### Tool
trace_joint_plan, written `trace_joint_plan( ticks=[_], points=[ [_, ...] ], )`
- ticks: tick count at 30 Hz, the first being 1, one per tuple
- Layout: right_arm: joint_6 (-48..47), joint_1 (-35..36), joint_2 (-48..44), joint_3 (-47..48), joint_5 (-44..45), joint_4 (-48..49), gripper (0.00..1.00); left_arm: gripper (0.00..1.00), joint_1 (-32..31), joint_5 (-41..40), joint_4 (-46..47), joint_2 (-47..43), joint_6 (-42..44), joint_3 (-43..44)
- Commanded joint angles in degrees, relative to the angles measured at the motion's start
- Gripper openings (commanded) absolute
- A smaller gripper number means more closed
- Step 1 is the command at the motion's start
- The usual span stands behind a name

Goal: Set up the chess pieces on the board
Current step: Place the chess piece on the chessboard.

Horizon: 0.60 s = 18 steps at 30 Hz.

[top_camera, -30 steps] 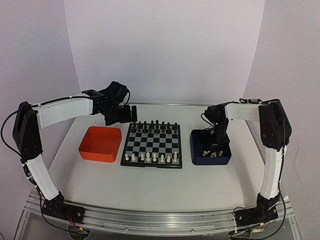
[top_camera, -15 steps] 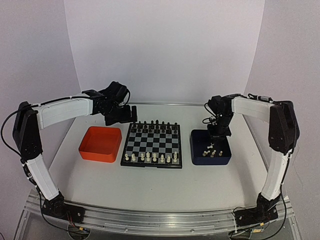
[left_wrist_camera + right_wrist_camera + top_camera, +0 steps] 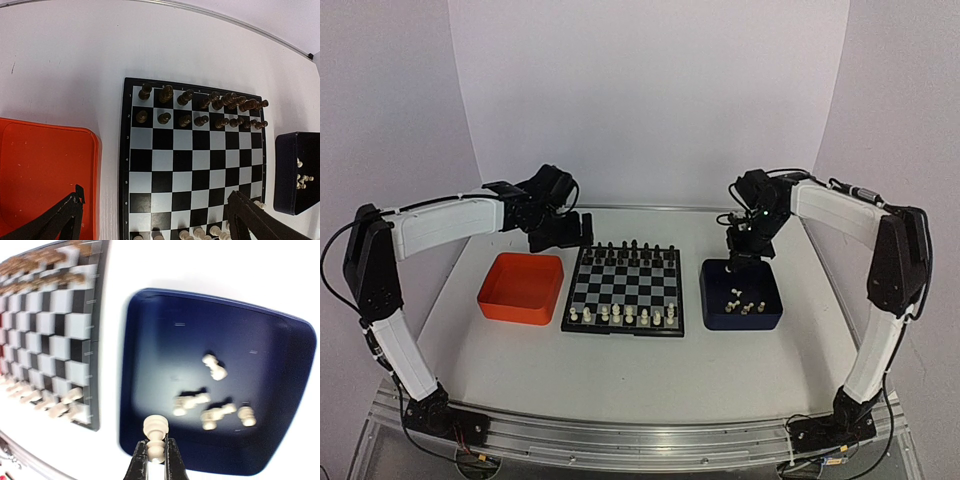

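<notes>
The desk carried the board between an orange tray and a blue tray. The left tool hung spread near the board's far-left corner. The right tool pinched one white piece upright above the blue tray, where several loose pieces lay.

The right gripper has risen out of the dark blue tray, a cream-white chess piece now pinched between its fingers.
</notes>
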Motion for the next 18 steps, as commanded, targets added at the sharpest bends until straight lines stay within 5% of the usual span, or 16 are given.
trace_joint_plan(
  ticks=[1, 18],
  points=[
    [1.8, 7.03, -0.22, 6.02, -3.86, -0.39, 0.0, 1.0, 0.33, -0.42, 1.64, -3.56, 0.07, -1.37],
    [4.99, 20.16, 20.85, 26.56, -0.31, -6.75, 0.0, 1.0, 0.36, 0.03, 2.1, -5.88, 1.11, -4.44]
  ],
)
